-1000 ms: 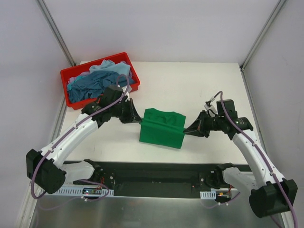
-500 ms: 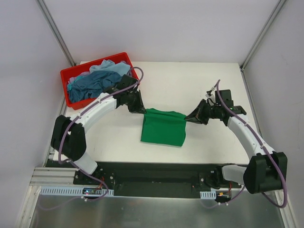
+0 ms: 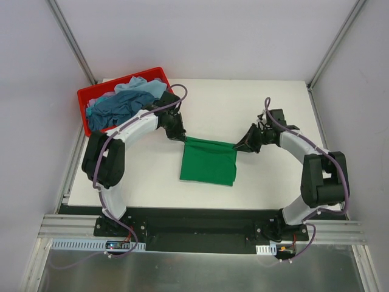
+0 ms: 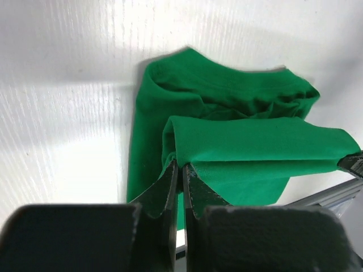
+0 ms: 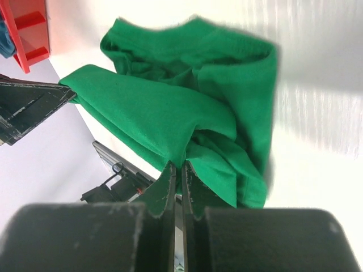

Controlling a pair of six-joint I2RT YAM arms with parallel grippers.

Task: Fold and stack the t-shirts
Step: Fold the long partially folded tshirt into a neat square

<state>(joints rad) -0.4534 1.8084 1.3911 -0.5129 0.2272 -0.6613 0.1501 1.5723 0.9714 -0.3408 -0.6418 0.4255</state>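
Green t-shirt (image 3: pixel 208 163) lies on the surface (image 3: pixel 243 103) near the red bin (image 3: pixel 119 81), left end effector (image 3: pixel 182 137) and right end effector (image 3: pixel 239 148) each clamped on a top-layer corner, apparently to spread the fold flat.

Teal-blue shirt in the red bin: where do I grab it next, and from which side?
Probably pinch a raised wrinkle near the middle of the teal-blue shirt, coming straight down from above. It lies crumpled in the red bin, whose walls block a side approach, and the pale blue shirt crowds its far end.
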